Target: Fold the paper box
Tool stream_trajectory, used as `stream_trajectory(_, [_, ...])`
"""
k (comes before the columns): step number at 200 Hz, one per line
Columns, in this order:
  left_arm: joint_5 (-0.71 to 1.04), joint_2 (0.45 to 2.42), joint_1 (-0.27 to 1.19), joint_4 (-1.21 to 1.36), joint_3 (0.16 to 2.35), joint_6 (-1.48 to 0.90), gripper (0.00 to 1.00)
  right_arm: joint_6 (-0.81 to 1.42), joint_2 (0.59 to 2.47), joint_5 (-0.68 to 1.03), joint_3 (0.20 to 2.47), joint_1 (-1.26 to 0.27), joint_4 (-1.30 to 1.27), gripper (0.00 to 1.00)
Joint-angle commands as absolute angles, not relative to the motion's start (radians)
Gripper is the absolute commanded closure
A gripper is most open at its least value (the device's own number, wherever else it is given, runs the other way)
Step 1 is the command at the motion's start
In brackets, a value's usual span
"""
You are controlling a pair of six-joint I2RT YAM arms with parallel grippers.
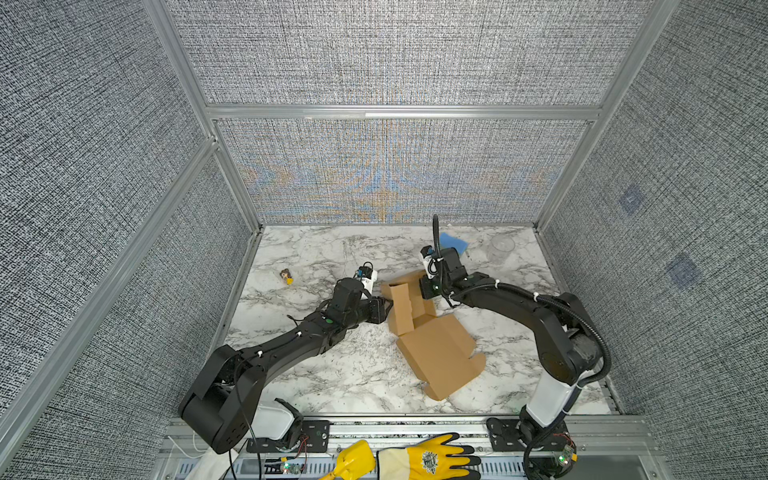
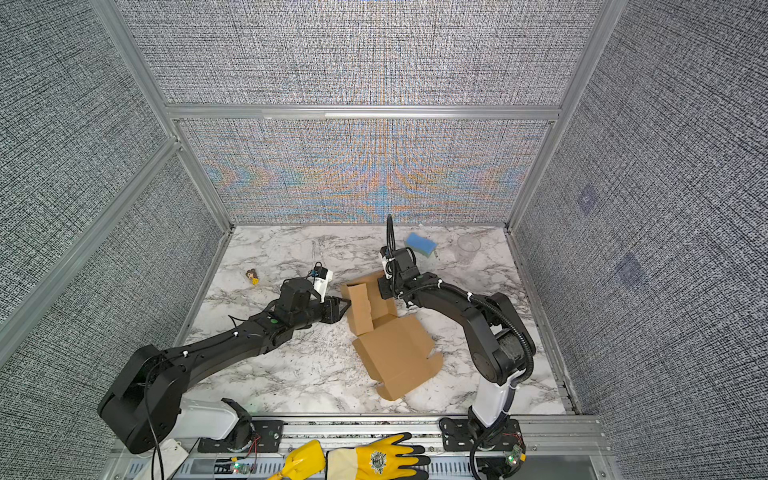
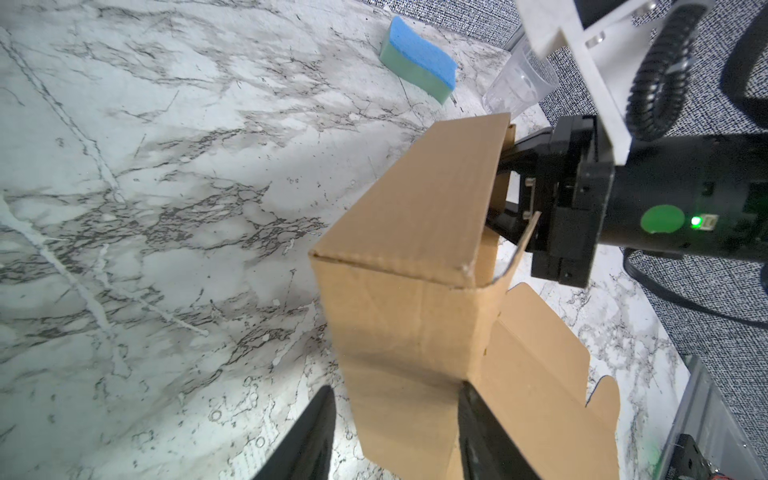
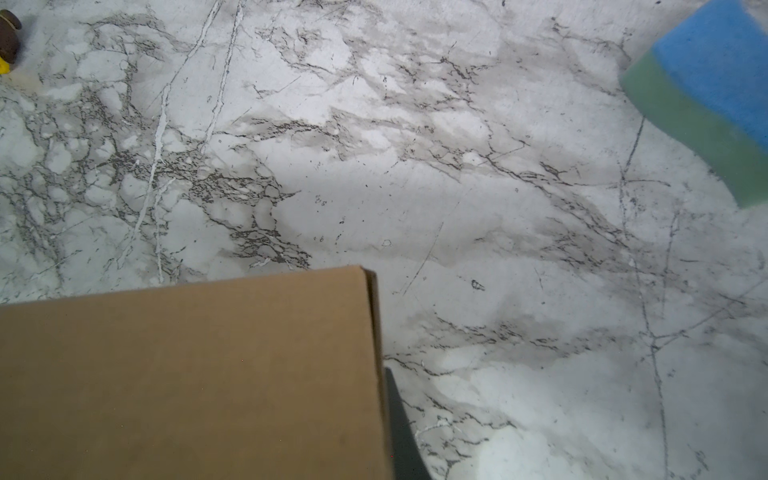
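1. While the paper box (image 1: 436, 357) lies half-formed near the middle of the surface (image 1: 332, 374), between the two arms, its lid panel (image 2: 395, 353) is flat toward the near edge and its walls stand raised at the far end.
2. The left fingers (image 3: 307, 436) stand apart, one on each side of the side wall (image 3: 395, 332); a sliver of surface shows between one finger and the cardboard, so they straddle it without clamping.
3. The right fingers (image 4: 401, 428) are together: one lies tight against the edge of the end wall (image 4: 187, 374), the other is hidden behind it, so they seem to pinch that wall.
4. The step in hand looks like finishing the side wall, whose top flap (image 3: 415, 199) is bent inward over the box but not pressed home.
5. To do it well, the right grip should hold the end wall upright, so the corner cannot spring open as the flap goes down.
6. The left fingers would do best to push the flap down evenly along its length, not at one corner, which would skew it.
7. Press gently: the box rests loose on the surface and could slide or tip.
8. The sponge (image 3: 419, 66) and the cup (image 3: 519, 79) sit well apart from the box, out of the way.
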State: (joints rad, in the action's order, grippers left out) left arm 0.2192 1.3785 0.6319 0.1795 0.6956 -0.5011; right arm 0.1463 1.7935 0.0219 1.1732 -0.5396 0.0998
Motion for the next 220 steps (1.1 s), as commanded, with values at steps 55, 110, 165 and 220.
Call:
stream_trajectory(55, [0.23,1.357,0.646,0.207,0.683,-0.504,0.53,0.154,1.789,0.044,1.18,-0.547,0.09,1.0])
stream_trajectory(110, [0.171,1.389,0.646,0.155,0.709,-0.491,0.53,0.152,1.777,0.043,1.175,-0.558,0.091,1.0])
stream_trajectory(165, [0.08,1.419,0.647,0.074,0.757,-0.495,0.49,0.146,1.765,0.041,1.173,-0.565,0.089,1.0])
stream_trajectory(220, [-0.013,1.451,0.664,0.012,0.804,-0.493,0.48,0.137,1.75,0.038,1.173,-0.572,0.089,1.0])
